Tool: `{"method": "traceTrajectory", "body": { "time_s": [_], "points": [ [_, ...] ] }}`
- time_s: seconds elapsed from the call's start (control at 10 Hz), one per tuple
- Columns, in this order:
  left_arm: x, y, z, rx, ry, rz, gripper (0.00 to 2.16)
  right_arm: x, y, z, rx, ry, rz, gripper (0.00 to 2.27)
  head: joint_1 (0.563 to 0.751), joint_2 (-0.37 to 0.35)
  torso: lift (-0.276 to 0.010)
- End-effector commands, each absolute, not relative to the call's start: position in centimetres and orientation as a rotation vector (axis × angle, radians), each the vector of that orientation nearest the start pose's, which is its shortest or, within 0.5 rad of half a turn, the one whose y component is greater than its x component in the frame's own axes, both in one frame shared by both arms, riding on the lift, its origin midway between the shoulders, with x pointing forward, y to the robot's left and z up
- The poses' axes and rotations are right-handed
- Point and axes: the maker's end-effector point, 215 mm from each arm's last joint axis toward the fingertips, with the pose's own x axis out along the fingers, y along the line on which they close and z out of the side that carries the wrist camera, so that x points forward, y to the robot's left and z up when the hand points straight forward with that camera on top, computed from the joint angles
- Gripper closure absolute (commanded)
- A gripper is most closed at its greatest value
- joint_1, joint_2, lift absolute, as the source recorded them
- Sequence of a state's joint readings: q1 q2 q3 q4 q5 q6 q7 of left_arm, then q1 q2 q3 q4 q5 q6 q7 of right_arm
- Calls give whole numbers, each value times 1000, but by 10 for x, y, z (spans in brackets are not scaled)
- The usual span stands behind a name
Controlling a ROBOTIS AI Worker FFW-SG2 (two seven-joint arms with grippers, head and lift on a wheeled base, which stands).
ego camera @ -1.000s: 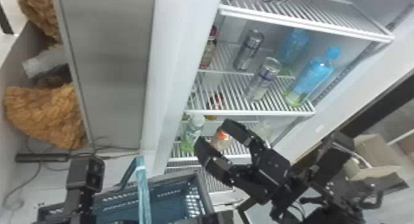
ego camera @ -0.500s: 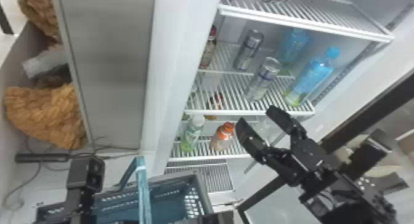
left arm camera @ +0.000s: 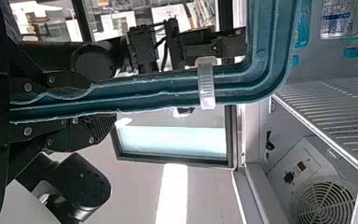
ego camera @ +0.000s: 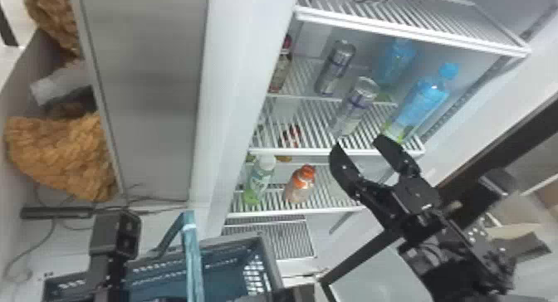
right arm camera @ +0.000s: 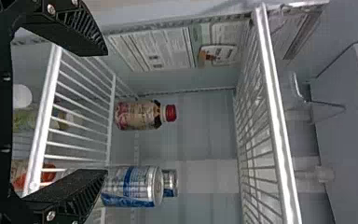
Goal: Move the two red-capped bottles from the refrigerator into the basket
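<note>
On the upper shelf's left side stands a red-capped bottle (ego camera: 281, 71), also visible beyond the fingertips in the right wrist view as a bottle (right arm camera: 140, 115). An orange-red-capped bottle (ego camera: 299, 185) stands on the shelf below. My right gripper (ego camera: 358, 145) is open in front of the middle shelf's edge, right of that lower bottle; in the right wrist view the gripper (right arm camera: 105, 112) holds nothing. My left gripper (ego camera: 114, 237), fingertips hidden there, is beside the blue basket (ego camera: 265, 255); in the left wrist view the gripper (left arm camera: 58, 105) is shut on the basket handle (left arm camera: 158, 95).
Two silver cans (ego camera: 357, 106) and blue bottles (ego camera: 427, 102) share the upper shelf. A white-capped green bottle (ego camera: 259, 181) stands left of the orange-red-capped one. Wire shelf edges (ego camera: 386, 150) front the gripper, and the refrigerator's side frame (ego camera: 245, 85) separates the shelves from the grey panel.
The right gripper has moved up and right from in front of the lower shelf, uncovering the orange-red-capped bottle, and remains open. The left arm and basket have stayed still.
</note>
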State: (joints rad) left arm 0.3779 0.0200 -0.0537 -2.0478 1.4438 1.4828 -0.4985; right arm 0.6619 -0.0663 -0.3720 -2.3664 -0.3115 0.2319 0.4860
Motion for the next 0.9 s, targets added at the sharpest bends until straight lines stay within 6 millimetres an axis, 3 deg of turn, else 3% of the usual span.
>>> {"method": "traceTrajectory", "body": {
  "time_s": [0.0, 0.8],
  "points": [
    [184, -71, -241, -1398, 914, -1524, 1205, 397, -288, -271, 52, 38, 272, 107, 695, -350, 0],
    [184, -71, -241, -1397, 916, -1525, 1205, 443, -260, -280, 123, -6, 255, 107, 695, -350, 0]
  ]
}}
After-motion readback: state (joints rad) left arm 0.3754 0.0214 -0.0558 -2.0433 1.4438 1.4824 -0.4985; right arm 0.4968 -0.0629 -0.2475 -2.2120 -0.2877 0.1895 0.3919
